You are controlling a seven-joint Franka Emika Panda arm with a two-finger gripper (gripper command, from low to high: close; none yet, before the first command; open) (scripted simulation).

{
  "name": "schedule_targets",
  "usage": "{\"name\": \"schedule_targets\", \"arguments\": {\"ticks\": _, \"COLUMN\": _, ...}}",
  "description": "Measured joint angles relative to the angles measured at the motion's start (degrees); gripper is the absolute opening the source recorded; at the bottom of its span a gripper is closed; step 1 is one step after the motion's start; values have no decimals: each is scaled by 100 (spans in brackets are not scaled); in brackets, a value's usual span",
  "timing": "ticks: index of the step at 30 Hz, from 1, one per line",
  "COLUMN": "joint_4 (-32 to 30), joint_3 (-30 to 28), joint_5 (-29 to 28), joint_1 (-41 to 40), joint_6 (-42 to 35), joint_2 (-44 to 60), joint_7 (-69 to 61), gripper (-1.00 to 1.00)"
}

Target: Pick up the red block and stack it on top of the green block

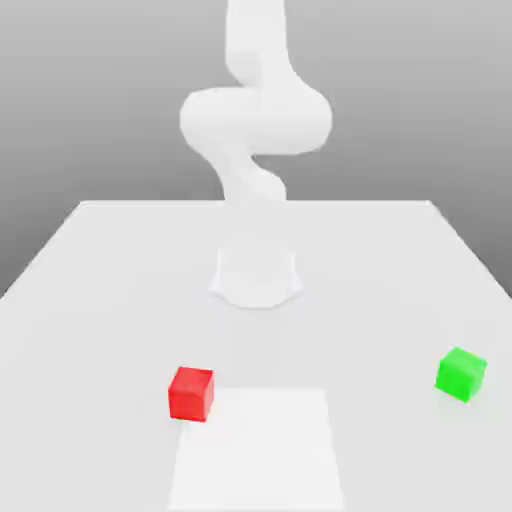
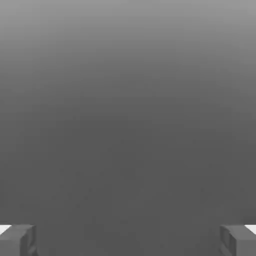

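Red block (image 1: 190, 394): solid red cube, resting flat and upright, slightly turned, well apart from the gripper (image 2: 128, 241). Green block (image 1: 461, 375): solid green cube, upright, turned corner-forward, likewise well apart from the gripper.

Smooth white surface (image 1: 120, 330) open between small red cube block (image 1: 191, 395) and small green cube block (image 1: 461, 374), both uncovered above, well apart.
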Motion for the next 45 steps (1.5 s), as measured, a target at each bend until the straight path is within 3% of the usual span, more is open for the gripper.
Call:
{"name": "schedule_targets", "arguments": {"ticks": 17, "joint_4": -2778, "joint_3": -705, "joint_5": -138, "joint_1": -563, "joint_6": 2489, "joint_2": 3551, "joint_7": -318, "gripper": 0}}
{"name": "schedule_targets", "arguments": {"ticks": 24, "joint_4": -2778, "joint_3": -322, "joint_5": 532, "joint_1": -866, "joint_6": 3795, "joint_2": 5151, "joint_7": -831, "gripper": 0}}
{"name": "schedule_targets", "arguments": {"ticks": 25, "joint_4": -2756, "joint_3": -235, "joint_5": 582, "joint_1": -942, "joint_6": 3929, "joint_2": 5308, "joint_7": -868, "gripper": -100}}
{"name": "schedule_targets", "arguments": {"ticks": 32, "joint_4": -2755, "joint_3": -213, "joint_5": 563, "joint_1": -965, "joint_6": 3940, "joint_2": 5322, "joint_7": -851, "gripper": -100}}
{"name": "schedule_targets", "arguments": {"ticks": 39, "joint_4": -2945, "joint_3": -356, "joint_5": 3, "joint_1": -979, "joint_6": 2823, "joint_2": 4010, "joint_7": -449, "gripper": -100}}
{"name": "schedule_targets", "arguments": {"ticks": 45, "joint_4": -2595, "joint_3": 351, "joint_5": -2, "joint_1": 538, "joint_6": 2337, "joint_2": 3870, "joint_7": -1393, "gripper": -100}}
